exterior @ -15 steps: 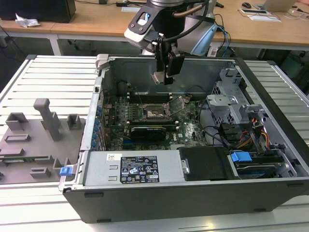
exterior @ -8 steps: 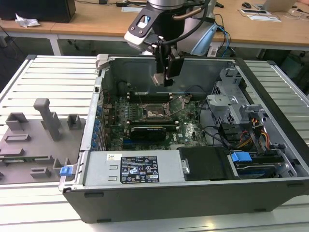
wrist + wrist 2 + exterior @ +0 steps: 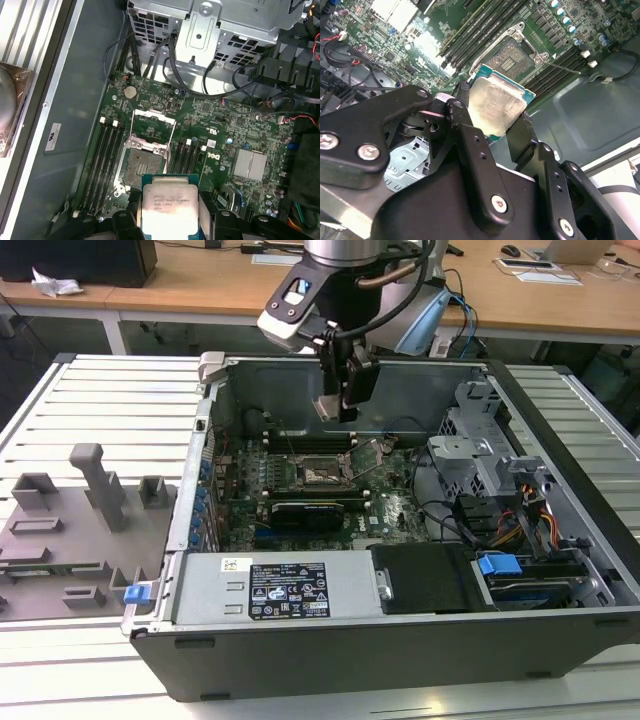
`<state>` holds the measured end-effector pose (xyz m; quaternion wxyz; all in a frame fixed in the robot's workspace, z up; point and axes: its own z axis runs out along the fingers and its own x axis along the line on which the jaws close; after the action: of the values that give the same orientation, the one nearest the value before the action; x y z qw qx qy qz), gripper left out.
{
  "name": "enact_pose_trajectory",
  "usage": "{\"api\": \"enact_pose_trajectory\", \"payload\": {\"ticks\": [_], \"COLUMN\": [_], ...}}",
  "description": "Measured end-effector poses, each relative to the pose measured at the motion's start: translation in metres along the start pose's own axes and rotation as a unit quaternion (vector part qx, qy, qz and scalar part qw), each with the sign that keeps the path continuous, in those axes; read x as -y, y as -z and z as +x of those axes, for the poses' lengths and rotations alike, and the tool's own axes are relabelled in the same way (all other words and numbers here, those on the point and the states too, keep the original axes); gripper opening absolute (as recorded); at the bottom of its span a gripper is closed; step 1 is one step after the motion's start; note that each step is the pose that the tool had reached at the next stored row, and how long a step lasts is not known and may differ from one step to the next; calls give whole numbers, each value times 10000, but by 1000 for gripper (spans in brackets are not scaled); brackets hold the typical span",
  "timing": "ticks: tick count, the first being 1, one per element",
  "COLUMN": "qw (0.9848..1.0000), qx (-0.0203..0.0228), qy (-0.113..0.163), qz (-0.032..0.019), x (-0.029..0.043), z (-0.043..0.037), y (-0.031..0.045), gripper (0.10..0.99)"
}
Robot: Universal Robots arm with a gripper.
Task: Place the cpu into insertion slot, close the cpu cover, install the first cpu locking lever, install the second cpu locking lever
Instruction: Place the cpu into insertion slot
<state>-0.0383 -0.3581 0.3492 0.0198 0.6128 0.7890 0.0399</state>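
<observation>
My gripper [image 3: 345,405] hangs inside the open computer case, above the green circuit board, shut on the cpu [image 3: 497,102]. The cpu [image 3: 170,207] is a flat square chip with a dull silver top, and a black finger [image 3: 462,107] presses on each of two opposite edges. The insertion slot [image 3: 136,167] lies bare a short way beyond the chip, with its dark centre showing; it also shows as the insertion slot [image 3: 325,472] below the gripper. The cpu cover [image 3: 135,130] is swung up and open on the slot's far side. A thin locking lever [image 3: 560,67] stands free beside the slot.
Long black memory slots [image 3: 105,155] flank the socket on both sides. A metal drive cage [image 3: 480,455] with cables stands at the exterior view's right and a power supply [image 3: 285,590] lies along the case front. A grey fixture tray [image 3: 75,530] sits outside the case.
</observation>
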Motion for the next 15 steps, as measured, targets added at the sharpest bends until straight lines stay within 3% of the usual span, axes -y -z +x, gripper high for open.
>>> {"api": "enact_pose_trajectory", "payload": {"ticks": [7,15], "qw": [9998,9998], "qx": [16,15], "qy": [-175,-187], "qz": [-2,2], "x": [2,6], "z": [0,-1], "y": [-17,-64], "gripper": [541,541]}}
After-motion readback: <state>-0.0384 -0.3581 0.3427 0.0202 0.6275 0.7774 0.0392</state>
